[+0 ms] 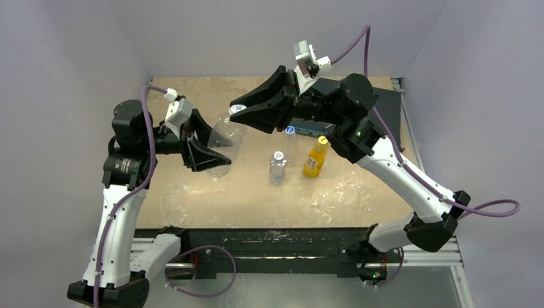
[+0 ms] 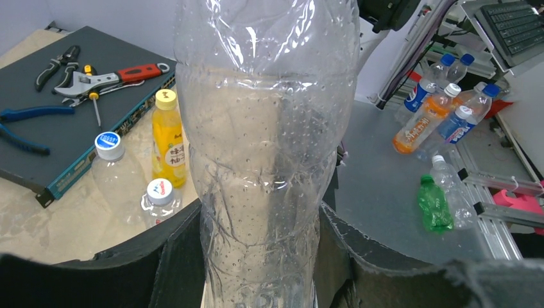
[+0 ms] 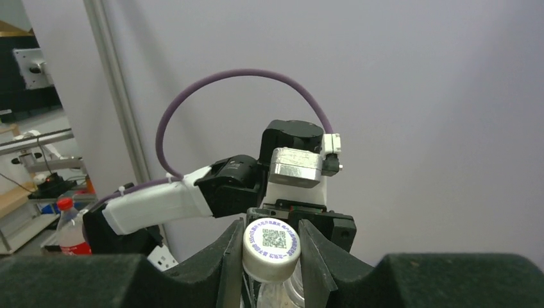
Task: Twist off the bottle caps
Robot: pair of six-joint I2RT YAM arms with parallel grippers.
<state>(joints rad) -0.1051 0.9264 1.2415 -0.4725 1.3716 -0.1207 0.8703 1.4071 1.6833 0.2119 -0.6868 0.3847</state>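
A large clear bottle (image 1: 226,138) is held tilted above the table, and my left gripper (image 1: 212,144) is shut on its body (image 2: 263,147). Its white cap (image 3: 272,240), printed with a square code, sits between the fingers of my right gripper (image 3: 272,249), which is shut on it (image 1: 238,108). Three bottles stand upright on the table. One is clear with a blue-topped cap (image 1: 290,130). Another is clear with a white cap (image 1: 278,156). The third holds orange-yellow liquid (image 1: 314,162) and has a yellow cap (image 1: 323,140).
A dark flat box (image 2: 70,109) with pliers and a wrench on it lies at the table's back right (image 1: 385,96). Beyond the table, the left wrist view shows several loose bottles (image 2: 436,115) and a green one (image 2: 435,205) on a grey surface.
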